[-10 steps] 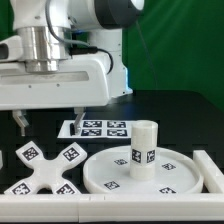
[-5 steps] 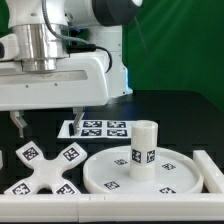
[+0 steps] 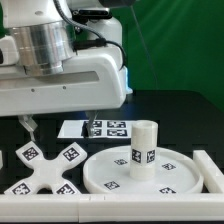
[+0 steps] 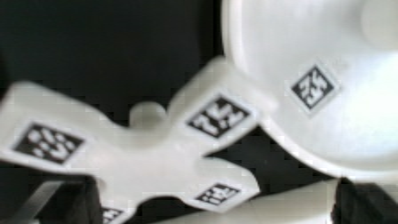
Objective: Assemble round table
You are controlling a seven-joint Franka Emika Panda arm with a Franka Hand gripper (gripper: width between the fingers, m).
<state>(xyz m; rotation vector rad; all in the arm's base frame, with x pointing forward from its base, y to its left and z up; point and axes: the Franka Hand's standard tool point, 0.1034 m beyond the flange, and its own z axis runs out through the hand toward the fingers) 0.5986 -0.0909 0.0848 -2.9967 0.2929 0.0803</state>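
Note:
The large white round tabletop (image 3: 120, 175) lies flat at the exterior view's right, and the short white leg (image 3: 144, 147) stands upright on its hub. The white cross-shaped base piece (image 3: 45, 170), with square tags on its arms, lies on the black table to the tabletop's left. My gripper (image 3: 59, 125) hangs open and empty above and behind the base piece. In the wrist view the base piece (image 4: 169, 135) spreads out beneath the gripper (image 4: 214, 205). One dark finger (image 4: 63, 200) shows on each side, and the tabletop (image 4: 329, 70) curves beside the base piece.
The marker board (image 3: 105, 128) lies flat behind the tabletop. White barrier pieces stand at the exterior view's right (image 3: 211, 166), at its left edge (image 3: 3, 158) and along the front (image 3: 100, 207). A green backdrop (image 3: 170, 45) closes the rear.
The arm has shifted toward the exterior view's right and slightly down, and its fingers still hang above the base piece. The jaws stayed open. No part moved.

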